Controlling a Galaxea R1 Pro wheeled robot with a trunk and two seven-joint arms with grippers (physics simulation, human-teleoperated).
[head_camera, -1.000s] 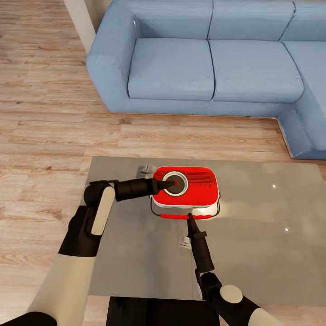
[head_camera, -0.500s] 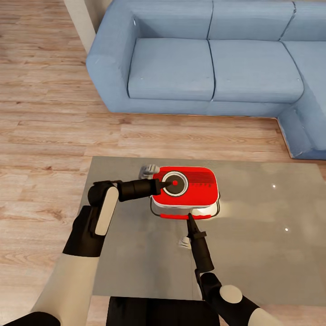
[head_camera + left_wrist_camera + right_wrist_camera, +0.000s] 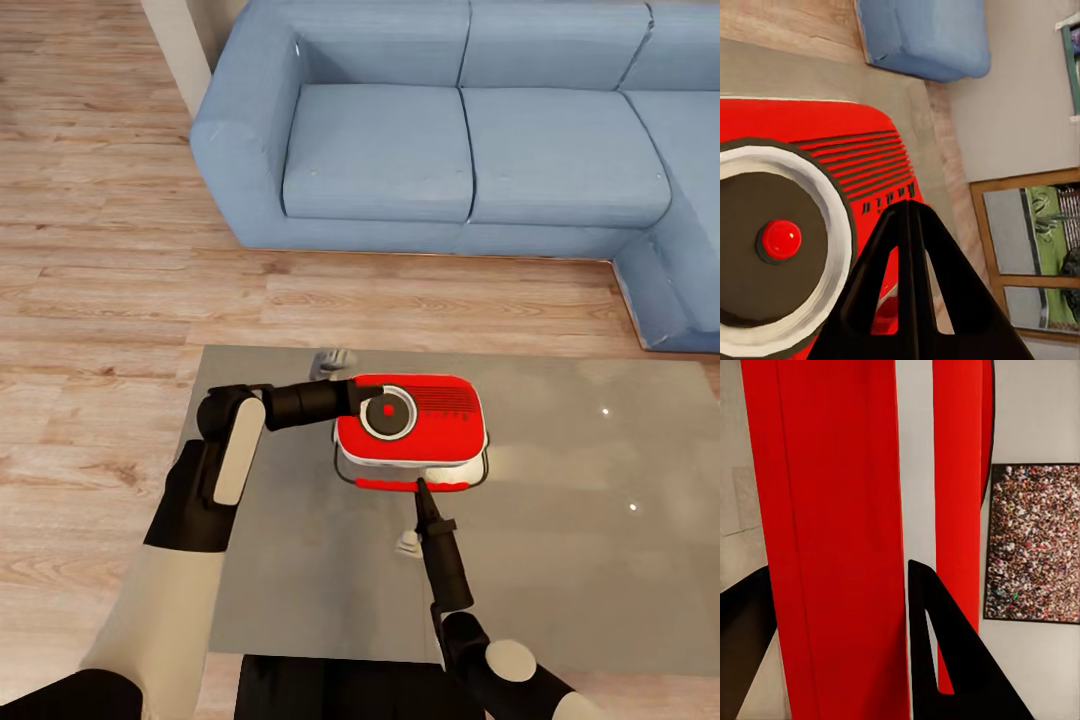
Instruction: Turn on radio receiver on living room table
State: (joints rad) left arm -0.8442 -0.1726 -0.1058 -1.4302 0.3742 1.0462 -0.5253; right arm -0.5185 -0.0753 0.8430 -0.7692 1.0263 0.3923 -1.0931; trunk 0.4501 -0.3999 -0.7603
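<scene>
The red radio receiver (image 3: 425, 432) is held face up above the grey table (image 3: 580, 520), its round dial and red button (image 3: 389, 409) showing. My left gripper (image 3: 368, 399) is shut, its joined tips hovering just beside the dial, off the button. In the left wrist view the shut tips (image 3: 907, 206) point at the radio's face (image 3: 870, 169), with the button (image 3: 780, 238) to one side. My right gripper (image 3: 420, 486) meets the radio's red handle (image 3: 405, 485) at its near edge. In the right wrist view the handle (image 3: 832, 510) sits between the two fingers of the right gripper (image 3: 844, 570).
A blue L-shaped sofa (image 3: 450, 130) stands beyond the table across a strip of wood floor (image 3: 100, 300). The table's right half carries lamp glints. A framed crowd picture (image 3: 1035, 544) shows in the right wrist view.
My left gripper has drawn back from the red button to the dial's edge. The radio and my right gripper have shifted slightly toward me together.
</scene>
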